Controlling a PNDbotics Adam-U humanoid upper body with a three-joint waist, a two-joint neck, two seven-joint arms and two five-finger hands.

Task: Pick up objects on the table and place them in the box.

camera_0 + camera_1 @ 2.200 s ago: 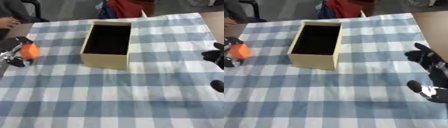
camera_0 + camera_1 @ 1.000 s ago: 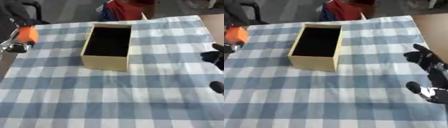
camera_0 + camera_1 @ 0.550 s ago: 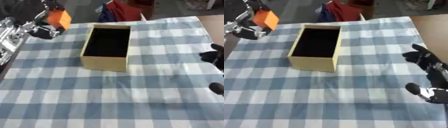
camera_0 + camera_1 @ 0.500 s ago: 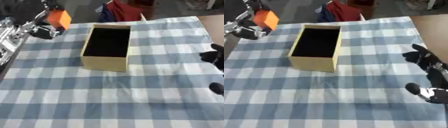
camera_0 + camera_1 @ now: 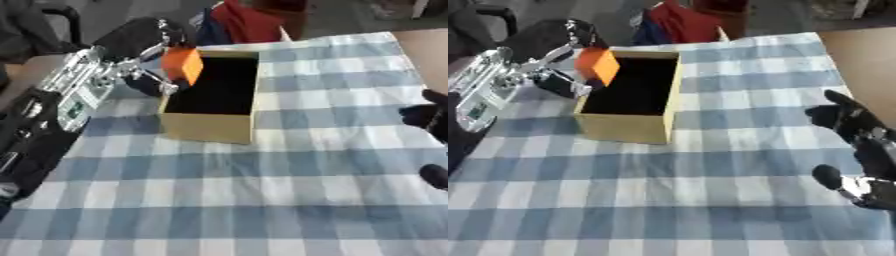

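Note:
An orange block hangs over the left rim of the open tan box, whose inside is dark. My left hand is shut on the block, fingers above and below it, with the silver and black arm reaching in from the left. My right hand rests open at the right edge of the table, fingers pointing left, holding nothing.
The table carries a blue and white checked cloth. Bare wooden tabletop shows at the far right. A red and blue bundle and a dark chair stand beyond the far edge.
My left hand has carried the orange block from the far left of the table rightward to the box's left rim. The right hand has stayed put.

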